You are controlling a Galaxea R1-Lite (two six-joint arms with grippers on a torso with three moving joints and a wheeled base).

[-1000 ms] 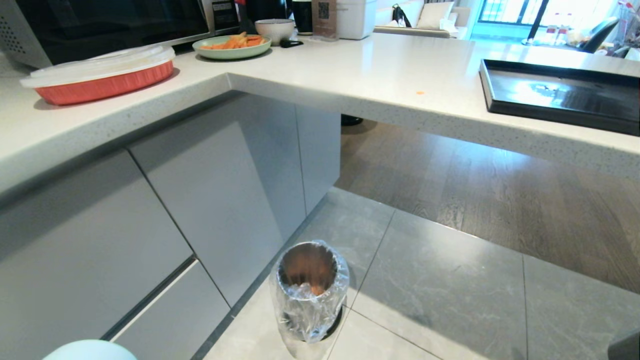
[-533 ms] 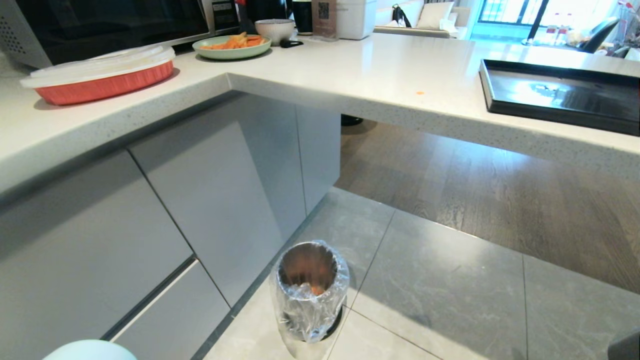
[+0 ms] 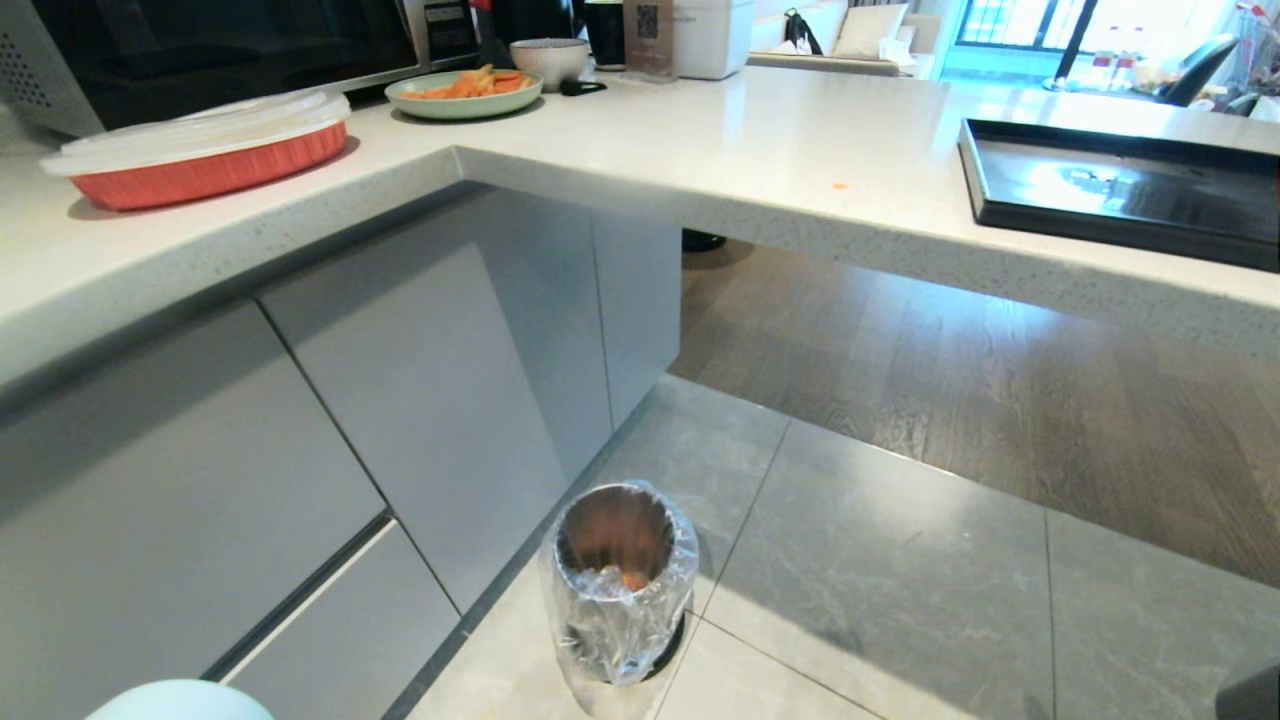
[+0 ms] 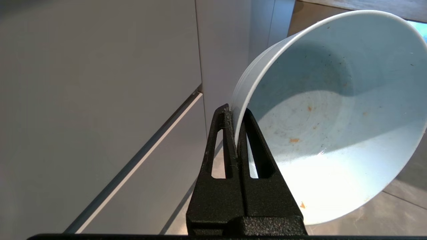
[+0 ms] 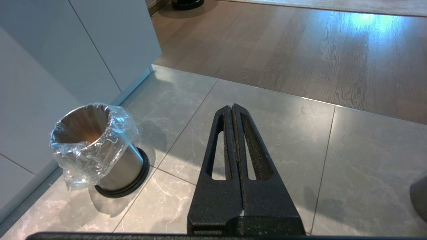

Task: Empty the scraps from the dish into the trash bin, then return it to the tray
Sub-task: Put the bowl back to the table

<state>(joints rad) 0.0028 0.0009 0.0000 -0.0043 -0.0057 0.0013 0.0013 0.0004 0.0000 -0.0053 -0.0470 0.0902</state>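
- White desk carries the black tray at its right end, bare.
- Steel trash bin stands on the floor tiles, orange scraps inside.
- Left claw pinches the tilted pale blue dish by its rim.
- Right claw closed, empty.
- No writing readable.

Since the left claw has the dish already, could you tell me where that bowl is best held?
By its thin rim: the left claw pinches the dish wall there, one finger inside, one outside, coming over the edge. The smooth, flaring wall offers no handle, so the rim is likely the only narrow part.
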